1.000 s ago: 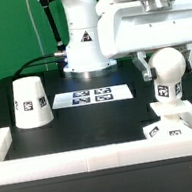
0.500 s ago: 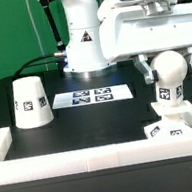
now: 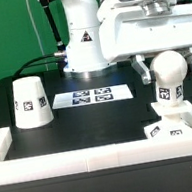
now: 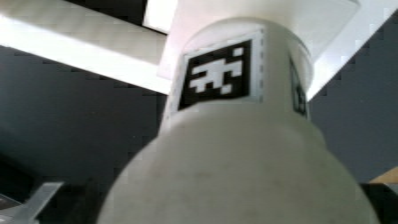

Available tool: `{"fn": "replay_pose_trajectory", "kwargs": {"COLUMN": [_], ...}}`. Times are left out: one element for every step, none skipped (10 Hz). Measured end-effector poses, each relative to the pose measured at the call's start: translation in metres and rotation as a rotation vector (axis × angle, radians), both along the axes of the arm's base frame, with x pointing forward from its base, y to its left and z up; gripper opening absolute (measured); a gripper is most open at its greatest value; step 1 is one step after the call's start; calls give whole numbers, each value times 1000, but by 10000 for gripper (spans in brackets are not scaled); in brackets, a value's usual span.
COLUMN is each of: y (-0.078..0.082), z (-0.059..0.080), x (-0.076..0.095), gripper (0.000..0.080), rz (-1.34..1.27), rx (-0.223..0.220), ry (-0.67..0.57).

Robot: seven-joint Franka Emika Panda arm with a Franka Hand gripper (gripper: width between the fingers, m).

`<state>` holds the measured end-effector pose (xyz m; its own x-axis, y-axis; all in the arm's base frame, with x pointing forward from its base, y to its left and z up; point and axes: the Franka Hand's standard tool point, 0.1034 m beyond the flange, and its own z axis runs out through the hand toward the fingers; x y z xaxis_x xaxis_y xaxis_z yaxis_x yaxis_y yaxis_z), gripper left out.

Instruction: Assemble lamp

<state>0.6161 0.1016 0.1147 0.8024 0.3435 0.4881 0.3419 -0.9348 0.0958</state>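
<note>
My gripper (image 3: 168,69) is open around the ball-shaped bulb (image 3: 168,75) at the exterior view's right, one finger on each side of the ball. The bulb stands upright with its tagged stem pointing down, on the flat square base (image 3: 161,129). The base lies in the front right corner inside the rail. In the wrist view the bulb (image 4: 214,150) fills most of the frame and hides part of the fingers and the base. The cup-like shade (image 3: 31,102) stands mouth down at the exterior view's left, far from the gripper.
The marker board (image 3: 94,95) lies in the middle, in front of the robot's pedestal (image 3: 84,45). A long white border rail (image 3: 89,157) runs along the front and up both sides, close around the base. It shows as a white band in the wrist view (image 4: 80,48).
The gripper has opened a little wider. Nothing else has moved.
</note>
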Motion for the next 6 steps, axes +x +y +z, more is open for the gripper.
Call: {"fn": "replay_pose_trajectory", "kwargs": {"y": [-1, 0, 0, 0, -1, -2], "z": [6, 12, 17, 21, 24, 28], "x": [1, 2, 2, 3, 4, 6], "gripper": [695, 698, 698, 699, 699, 699], "rz": [0, 1, 2, 2, 1, -1], "rx": [-1, 0, 0, 0, -1, 0], "ry": [1, -4, -10, -12, -11, -14]}}
